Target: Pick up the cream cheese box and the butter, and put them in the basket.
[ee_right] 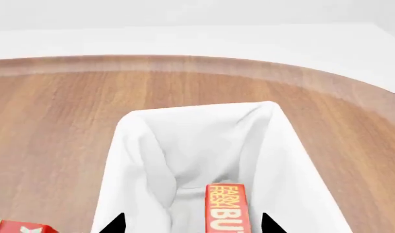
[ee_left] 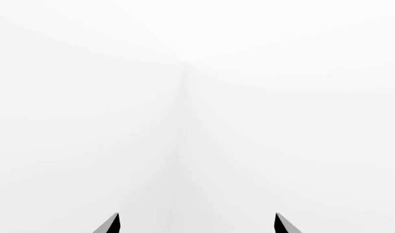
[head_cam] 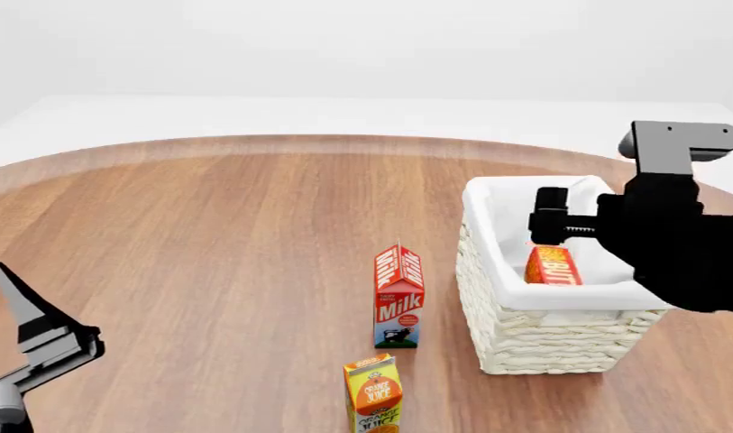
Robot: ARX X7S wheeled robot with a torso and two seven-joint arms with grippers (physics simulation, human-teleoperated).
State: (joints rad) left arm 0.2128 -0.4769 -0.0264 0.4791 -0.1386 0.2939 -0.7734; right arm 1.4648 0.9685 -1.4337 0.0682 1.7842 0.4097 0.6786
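We've got the butter (head_cam: 554, 266) inside the basket (head_cam: 506, 338), lying on the cloth lining toward the near end; the right wrist view shows its red-orange face w/ yellow lettering down in the liner. So that half of the task looks done.

Right gripper (ee_right: 193, 224) hovers above the basket's near part. Its two dark fingers (ee_right: 115, 224) sit spread to either side of the butter, w/ white liner visible between each tip and the box, so we read them as open and not pinching anything. Whether the butter fully rests on the lining, we can't confirm from these angles.

Left gripper (ee_left: 197, 222) is low at the left of the head view, well apart from everything. Its wrist cam sees only blank white; the two tips are spread w/ nothing between.

The cream cheese box isn't visible in any view: it could be out of frame or hidden in the basket behind the right arm, can't tell. On the tabletop (head_cam: 222, 253) we only see a milk carton (head_cam: 398, 298) and an orange juice carton (head_cam: 375, 395), both upright, beside the basket.

Our guess: approx. halfway, cream cheese still to be located and placed, unless it's already hidden inside.
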